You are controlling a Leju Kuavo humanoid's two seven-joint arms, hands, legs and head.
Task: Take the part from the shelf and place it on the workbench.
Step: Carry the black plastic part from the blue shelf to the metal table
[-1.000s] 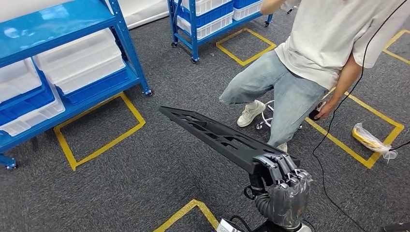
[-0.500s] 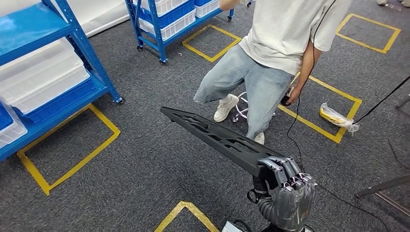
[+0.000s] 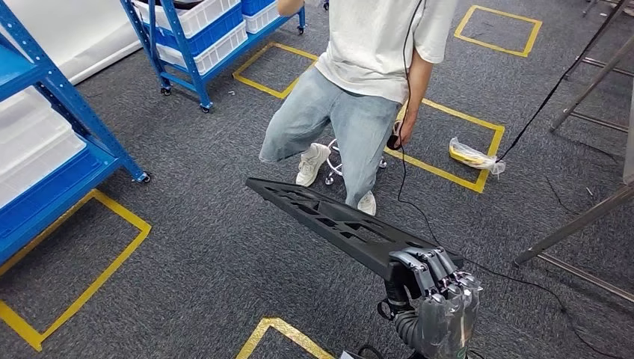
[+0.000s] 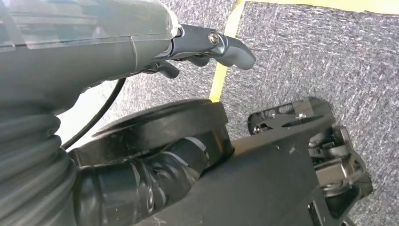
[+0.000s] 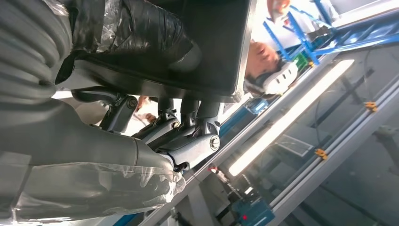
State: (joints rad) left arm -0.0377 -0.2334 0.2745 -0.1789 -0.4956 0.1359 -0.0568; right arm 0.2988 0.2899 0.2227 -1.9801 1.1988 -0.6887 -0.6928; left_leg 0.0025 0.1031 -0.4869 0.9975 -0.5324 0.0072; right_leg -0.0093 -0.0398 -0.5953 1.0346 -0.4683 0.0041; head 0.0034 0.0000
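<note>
view has swung right; right hand (image 3: pixel 437 288) grips part (image 3: pixel 329 222), thumb hidden.

The right hand (image 3: pixel 441 295) is grey with darker, segmented fingers (image 3: pixel 423 267) and silver pins at the links — a black ribbed cuff sits at its wrist. The left hand (image 4: pixel 117 42) has a smooth grey shell under clear film, a screw-pinned dark finger — and a thin black cable.

Warehouse-type test floor | blue steel racks (image 3: pixel 71 112) on casters w/ white bins (image 3: pixel 196 13) | grey carpet (image 3: pixel 187 254) w/ yellow tape squares (image 3: pixel 75 299) | cables (image 3: pixel 553 90) across floor | person (image 3: pixel 359 82) on stool nearby
</note>
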